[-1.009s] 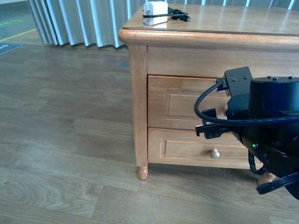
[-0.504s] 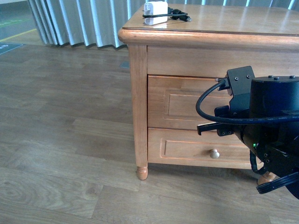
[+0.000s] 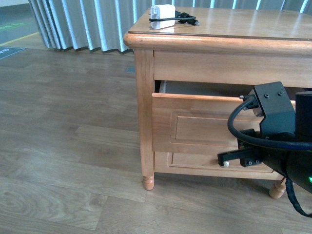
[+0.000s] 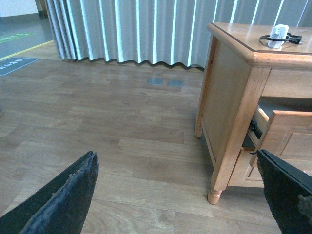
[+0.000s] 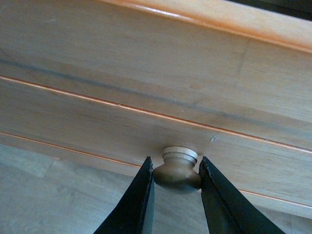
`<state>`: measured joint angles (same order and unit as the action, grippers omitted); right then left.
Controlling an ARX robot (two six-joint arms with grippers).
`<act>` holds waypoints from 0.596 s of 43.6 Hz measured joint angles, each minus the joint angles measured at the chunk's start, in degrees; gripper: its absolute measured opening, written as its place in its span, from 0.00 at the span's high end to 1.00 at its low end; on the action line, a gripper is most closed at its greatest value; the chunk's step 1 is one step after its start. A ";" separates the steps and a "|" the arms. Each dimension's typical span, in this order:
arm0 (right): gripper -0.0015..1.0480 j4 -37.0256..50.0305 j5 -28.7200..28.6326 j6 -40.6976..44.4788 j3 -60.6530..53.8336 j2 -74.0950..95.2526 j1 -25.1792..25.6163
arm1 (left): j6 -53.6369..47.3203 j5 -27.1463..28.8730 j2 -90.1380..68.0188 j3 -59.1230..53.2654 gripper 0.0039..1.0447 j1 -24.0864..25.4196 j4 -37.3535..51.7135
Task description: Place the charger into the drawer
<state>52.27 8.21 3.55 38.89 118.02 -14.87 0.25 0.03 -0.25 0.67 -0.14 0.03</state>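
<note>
The white charger [image 3: 162, 16], wrapped in its black cable, lies on the cabinet top near the front left corner; the left wrist view shows the charger [image 4: 279, 36] there too. The upper drawer [image 3: 195, 124] stands partly pulled out, a dark gap showing above its front. My right gripper [image 5: 176, 175] is shut on the drawer's round pale knob [image 5: 178, 165], one finger on each side. In the front view my right arm [image 3: 275, 131] hides the knob. My left gripper [image 4: 173, 195] hangs open over the floor, left of the cabinet, holding nothing.
The lower drawer [image 3: 190, 165] is shut beneath the open one. The cabinet's front left leg [image 3: 147, 181] stands on wood floor [image 3: 63, 146]. Grey curtains [image 4: 131, 29] hang behind. The drawer's side [image 4: 261, 119] sticks out past the cabinet's corner post.
The upper drawer was shut in the earlier frames; it now stands pulled out toward me, with my right arm drawn back and lower, still on the knob.
</note>
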 joint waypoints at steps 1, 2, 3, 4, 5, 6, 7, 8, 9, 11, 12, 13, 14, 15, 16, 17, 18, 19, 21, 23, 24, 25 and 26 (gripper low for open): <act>0.79 -0.04 -0.35 -0.02 -1.01 -0.72 0.00 | 0.00 0.00 0.00 0.00 0.06 0.00 0.00; 0.79 -0.09 -0.96 -0.02 -2.43 -1.66 -0.04 | 0.00 0.00 0.00 0.00 0.06 0.00 0.00; 0.79 -0.13 -1.18 0.00 -2.91 -2.05 -0.07 | 0.00 0.00 0.00 0.00 0.06 0.00 0.00; 0.79 -0.24 -1.68 0.04 -3.85 -2.80 -0.04 | 0.00 0.00 0.00 0.00 0.06 0.00 0.00; 0.79 -0.35 -2.16 0.04 -4.76 -3.61 -0.02 | 0.00 -0.02 0.00 0.00 0.06 0.00 0.00; 0.79 -0.68 -2.71 0.00 -5.70 -4.46 0.15 | 0.00 -0.02 0.00 0.00 0.06 0.00 0.00; 0.79 -1.66 -3.85 0.00 -6.97 -5.84 0.39 | 0.00 -0.02 0.00 0.00 0.06 0.00 0.00; 0.79 -2.58 -4.72 0.07 -8.11 -7.21 0.59 | 0.00 0.00 0.00 0.00 0.06 0.00 0.00; 0.79 -3.10 -5.46 0.20 -8.85 -8.04 0.68 | 0.00 0.00 0.00 0.00 0.06 0.00 0.00; 0.79 -3.39 -6.60 0.79 -10.91 -9.84 0.72 | 0.00 0.00 0.00 0.00 0.06 0.00 0.00; 0.79 -3.45 -7.04 1.16 -12.20 -10.82 0.70 | 0.00 -0.02 0.00 0.00 0.06 0.00 0.00; 0.79 -3.45 -7.32 1.27 -13.07 -11.47 0.68 | 0.00 0.00 0.00 0.00 0.06 0.00 0.00; 0.79 -3.48 -7.72 1.38 -13.90 -12.15 0.63 | 0.00 0.00 0.00 0.00 0.06 0.00 0.00; 0.79 -3.63 -8.22 1.57 -15.15 -13.16 0.55 | 0.00 -0.02 0.00 0.00 0.06 0.00 0.00; 0.79 -3.69 -8.35 1.66 -15.54 -13.51 0.50 | 0.00 0.00 0.00 0.00 0.06 0.00 0.00; 0.79 -3.78 -8.59 1.92 -16.31 -14.16 0.46 | 0.00 0.00 0.00 0.00 0.06 0.00 0.00; 0.80 -3.78 -8.83 2.14 -17.07 -14.82 0.37 | 0.00 0.00 0.00 0.00 0.06 0.00 0.00; 0.80 -3.87 -9.11 2.27 -17.77 -15.45 0.31 | 0.00 0.00 0.00 0.00 0.06 0.00 0.00; 0.80 -4.09 -9.57 2.36 -18.71 -16.39 0.26 | 0.00 -0.02 0.00 0.00 0.06 0.00 0.00; 0.80 -4.39 -10.05 2.40 -19.54 -17.31 0.26 | 0.00 -0.02 0.00 0.00 0.06 0.00 0.00; 0.79 -4.52 -10.25 2.45 -20.04 -17.92 0.28 | 0.00 0.00 0.00 0.00 0.06 0.00 0.00; 0.76 -4.57 -10.29 2.40 -20.55 -18.53 0.28 | 0.00 0.00 0.00 0.00 0.06 0.00 0.00; 0.74 -4.57 -10.25 2.34 -20.81 -18.82 0.31 | 0.00 0.00 0.00 0.00 0.06 0.00 0.00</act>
<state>47.70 -2.04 5.89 18.09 99.20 -14.57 0.25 0.03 -0.25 0.67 -0.14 0.03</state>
